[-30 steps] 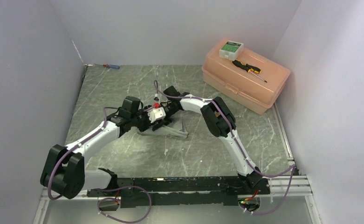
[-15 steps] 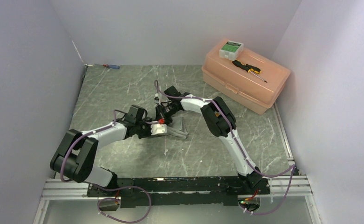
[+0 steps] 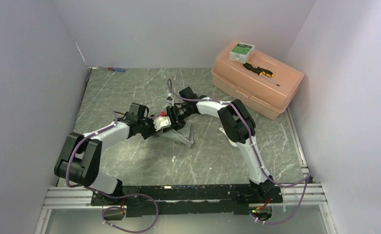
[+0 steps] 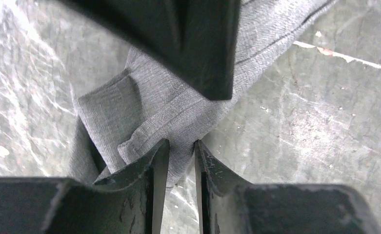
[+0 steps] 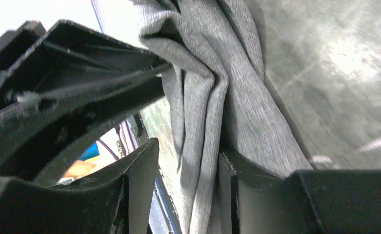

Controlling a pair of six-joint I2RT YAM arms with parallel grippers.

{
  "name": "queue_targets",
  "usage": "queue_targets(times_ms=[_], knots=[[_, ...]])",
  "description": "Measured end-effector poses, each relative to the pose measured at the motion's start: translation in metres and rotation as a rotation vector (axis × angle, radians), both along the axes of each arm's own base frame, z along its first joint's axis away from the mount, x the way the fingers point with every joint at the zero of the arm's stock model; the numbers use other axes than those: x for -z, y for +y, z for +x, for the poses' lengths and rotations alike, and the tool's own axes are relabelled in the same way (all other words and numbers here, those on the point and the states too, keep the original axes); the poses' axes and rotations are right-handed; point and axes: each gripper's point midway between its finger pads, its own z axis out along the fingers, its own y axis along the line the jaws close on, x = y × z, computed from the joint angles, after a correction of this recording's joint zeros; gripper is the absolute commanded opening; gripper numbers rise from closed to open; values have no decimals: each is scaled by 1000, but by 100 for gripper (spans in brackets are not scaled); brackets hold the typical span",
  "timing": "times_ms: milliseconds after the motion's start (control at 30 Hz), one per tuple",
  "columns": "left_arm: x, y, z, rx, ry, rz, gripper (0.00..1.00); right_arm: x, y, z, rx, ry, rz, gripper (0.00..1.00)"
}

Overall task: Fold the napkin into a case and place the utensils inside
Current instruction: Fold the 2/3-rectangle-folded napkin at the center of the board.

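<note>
The grey napkin lies bunched in the middle of the table, with both grippers meeting over its left end. In the left wrist view a folded corner of the napkin sits between the tips of my left gripper, which is still closing on it. In the right wrist view several hanging folds of the napkin pass between the jaws of my right gripper. Those jaws stand open, with a gap beside the left finger. A white utensil shows partly beneath my right arm.
A peach toolbox stands at the back right, carrying a black-and-yellow screwdriver and a green-and-white box. A red-and-blue screwdriver lies in the back left corner. Walls close in the table on three sides.
My right gripper has opened and let go of the napkin, and its arm shifted slightly right. My left gripper has narrowed onto the napkin's corner.
</note>
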Motion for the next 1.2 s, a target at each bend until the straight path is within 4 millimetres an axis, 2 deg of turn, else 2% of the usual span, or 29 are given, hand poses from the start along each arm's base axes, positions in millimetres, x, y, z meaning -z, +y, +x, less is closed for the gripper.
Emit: queue_targets(times_ms=[133,200,333,467,567,700,867,933,1067,1200], knots=[[-1,3,1,-63,52,-47,28,-2,-16,3,14,-32,10,54],[0,2,-1,-83,84,-67,27,-4,-26,-2,17,-50,12,58],[2,0,-6,-119,138,-100,24,-15,-47,-13,17,-145,14,58],[2,-1,-9,-148,169,-119,18,-26,-57,-17,8,-285,6,60],[3,-1,-9,-175,189,-132,4,-28,-65,-21,-3,-402,-22,61],[6,1,-9,-221,219,-147,3,-21,-75,-28,-35,-550,-85,64],[6,1,-9,-256,239,-164,3,-13,-79,-33,-91,-718,-120,70],[7,1,-9,-265,245,-168,3,-10,-77,-36,-117,-775,-128,78],[7,1,-7,-289,259,-178,3,-9,-64,-40,-161,-887,-116,80],[6,1,-6,-313,273,-188,3,-5,-57,-57,-197,-976,-109,80]])
